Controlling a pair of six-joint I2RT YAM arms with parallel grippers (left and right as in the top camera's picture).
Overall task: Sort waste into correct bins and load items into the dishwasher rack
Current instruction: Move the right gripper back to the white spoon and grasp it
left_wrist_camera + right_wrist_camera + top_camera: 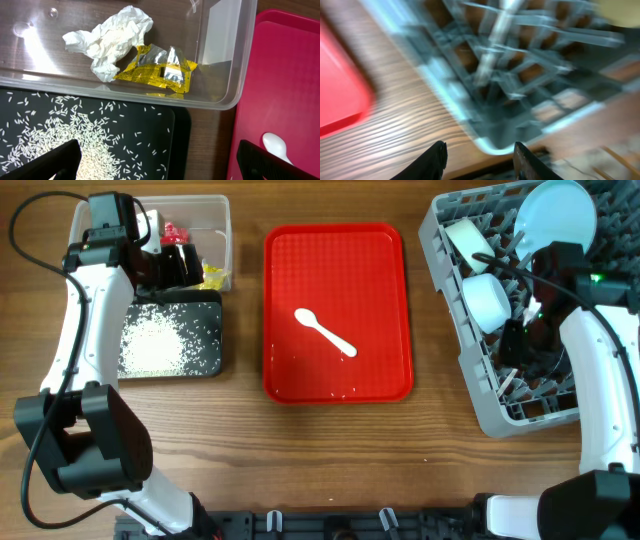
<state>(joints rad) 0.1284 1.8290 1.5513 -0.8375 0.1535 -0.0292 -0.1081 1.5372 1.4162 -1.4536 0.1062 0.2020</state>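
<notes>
The clear tub (222, 210) at the back left holds a white crumpled wrapper (112, 37), a yellow wrapper (157, 70) and a red wrapper (178, 231). The black tray (215, 360) in front of it holds white rice grains (150, 345). My left gripper (155, 162) is open and empty above the tub and tray. A white spoon (325, 332) lies on the red tray (290, 260). The grey rack (470, 370) on the right holds a light blue plate (556, 215) and cups (485, 298). My right gripper (480, 155) is open and empty over the rack's corner; its view is blurred.
The red tray lies between the bins and the rack. Bare wooden table (330, 450) runs along the front. The rack's edge (485, 142) sits just under my right fingers.
</notes>
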